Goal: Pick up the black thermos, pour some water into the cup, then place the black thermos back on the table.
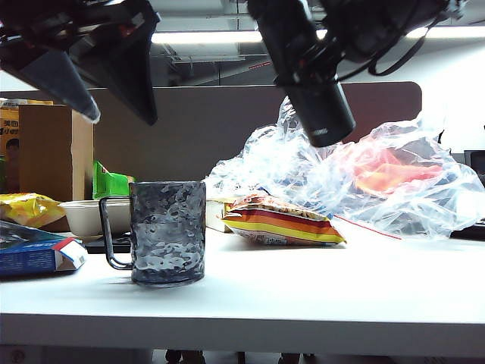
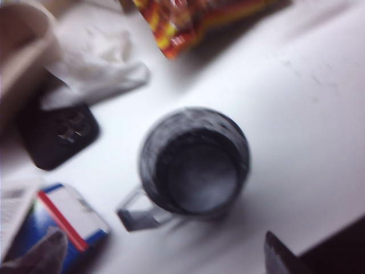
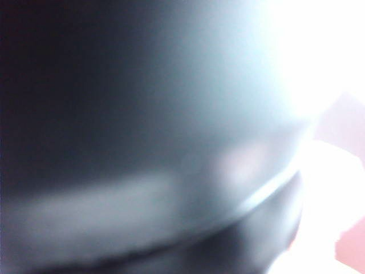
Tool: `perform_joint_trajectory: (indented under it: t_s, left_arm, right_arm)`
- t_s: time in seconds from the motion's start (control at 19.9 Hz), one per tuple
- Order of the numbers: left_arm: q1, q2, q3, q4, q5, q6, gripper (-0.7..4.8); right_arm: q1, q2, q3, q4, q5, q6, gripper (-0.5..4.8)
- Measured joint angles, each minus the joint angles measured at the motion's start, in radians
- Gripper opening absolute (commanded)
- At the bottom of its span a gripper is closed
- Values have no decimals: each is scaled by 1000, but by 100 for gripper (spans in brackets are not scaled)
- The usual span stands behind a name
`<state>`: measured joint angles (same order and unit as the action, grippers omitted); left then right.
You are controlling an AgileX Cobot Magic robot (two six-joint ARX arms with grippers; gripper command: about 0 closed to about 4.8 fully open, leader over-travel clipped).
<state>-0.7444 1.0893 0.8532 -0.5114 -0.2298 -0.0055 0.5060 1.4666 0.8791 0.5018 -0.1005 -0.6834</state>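
A: Where's the black thermos [image 1: 317, 91]?
B: Off the counter [image 1: 303, 303], up at the top of the exterior view, right of centre, tilted, one end pointing down toward the clear plastic bag [image 1: 356, 178]. The right arm has it.
A: Right pincer state?
B: Pinching the black thermos. Fingers themselves are hard to make out in the exterior view, and the right wrist view is only a blurred dark curved surface filling the picture.
A: Left pincer [image 1: 121, 106]?
B: Spread, nothing in it. It hangs high on the left, above the cup [image 1: 167, 232] and clear of it. Two dark fingers [image 1: 57, 83] point down.
A: Cup position?
B: Upright on the counter, left of centre, handle toward the left. The left wrist view looks down into it; can't tell if there's water, it's blurred.
A: Around it?
B: Blue box [image 1: 38, 254] to the left, beige bowl [image 1: 95, 214] behind it, striped snack bag [image 1: 280, 221] to the right, not touching. Brown cardboard box [image 1: 53, 152] at the back left.
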Motion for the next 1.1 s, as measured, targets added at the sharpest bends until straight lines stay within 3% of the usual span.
perform_joint_trajectory:
  t_s: [0.1,0.3,0.5,0.8,1.1]
  left_arm:
    - [0,0,0,-4,13,-101,479]
    - [-1,0,-15,-4,83,-35,479]
    - [0,1,-69,-1,99,-32,479]
    - [-1,0,-68,108,99,-32,479]
    - [-1,0,-68,103,99,-32,479]
  right_arm:
    - [32,89,14,-21,-7,-113,151]
    - [53,184,13,-21,-6,-311,148]
    - [50,185,14,90,-35,-481,148]
    - [53,269,31,147,-80,-739,173]
    - [64,312,89,225,-129,-781,171]
